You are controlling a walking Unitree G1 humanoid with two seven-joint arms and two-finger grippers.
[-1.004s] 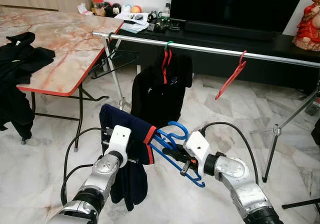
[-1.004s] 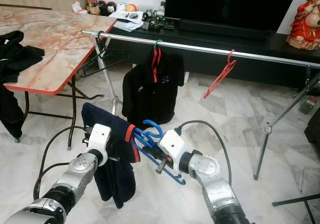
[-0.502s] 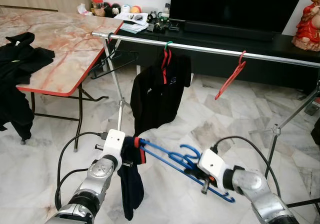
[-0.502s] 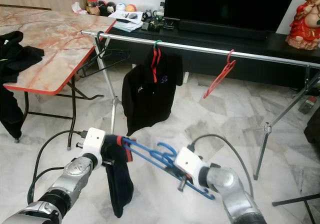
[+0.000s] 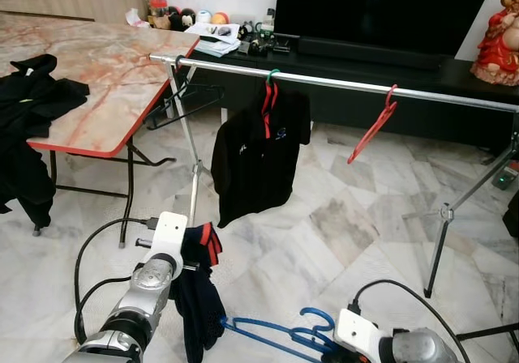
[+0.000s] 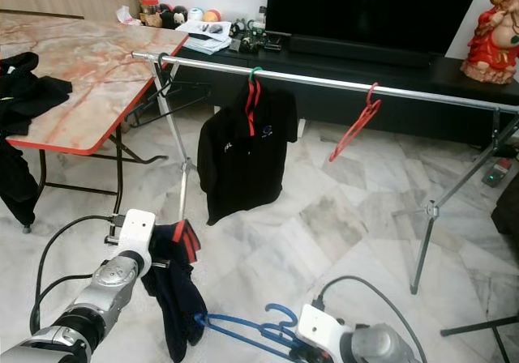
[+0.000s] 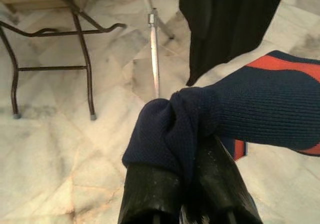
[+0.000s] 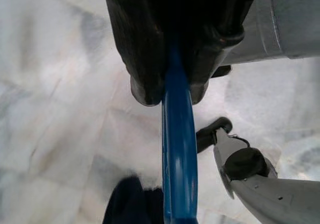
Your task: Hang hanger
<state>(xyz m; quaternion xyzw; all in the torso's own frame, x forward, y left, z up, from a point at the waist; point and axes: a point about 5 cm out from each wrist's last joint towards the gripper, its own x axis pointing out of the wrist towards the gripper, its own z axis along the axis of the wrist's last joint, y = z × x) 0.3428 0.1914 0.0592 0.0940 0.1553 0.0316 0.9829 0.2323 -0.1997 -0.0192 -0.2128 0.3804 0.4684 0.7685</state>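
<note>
Gripping now: your left gripper [image 7: 187,181] pinches the navy garment [image 5: 197,298].
Right gripper [image 8: 170,91]: clamps the blue hanger [image 5: 280,336], low above the floor.
Rail [image 5: 340,82]: well apart, ahead of you.

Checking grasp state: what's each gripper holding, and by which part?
Left gripper pinches a bunched fold of the navy shirt. Right gripper clamps a bar of the blue hanger.

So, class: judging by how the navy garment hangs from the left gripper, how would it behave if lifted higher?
The navy garment droops from the left gripper, so it is probably floppy. It bunches between the fingers, so likely soft and light. It would probably sway.
</note>
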